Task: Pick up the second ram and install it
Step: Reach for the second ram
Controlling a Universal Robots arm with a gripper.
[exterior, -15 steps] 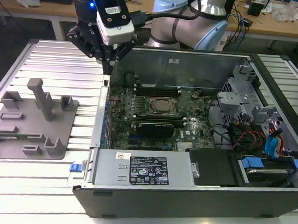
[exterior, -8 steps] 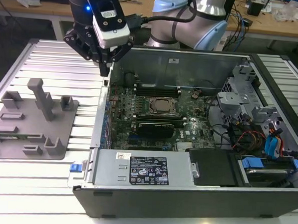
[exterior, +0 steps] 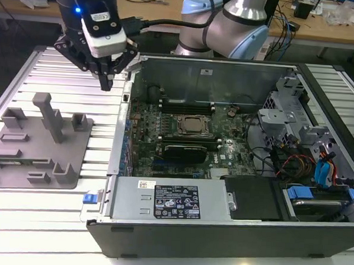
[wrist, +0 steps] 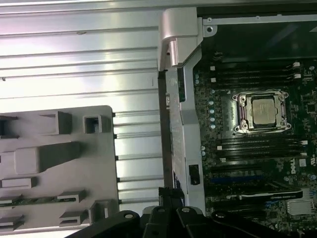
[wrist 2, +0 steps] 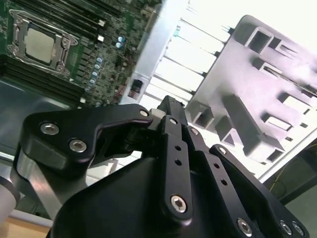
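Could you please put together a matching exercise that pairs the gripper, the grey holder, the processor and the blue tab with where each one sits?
Things:
1. gripper
2. grey holder
3. processor
4. blue tab

Places:
A. in the middle of the motherboard
B. flat on the slatted table, at the exterior view's left
C. at the open case's near corner, on the holder's side
D. in the air above the table, just outside the case's wall

Pairs: 1-D, 2-B, 3-A, 4-C.
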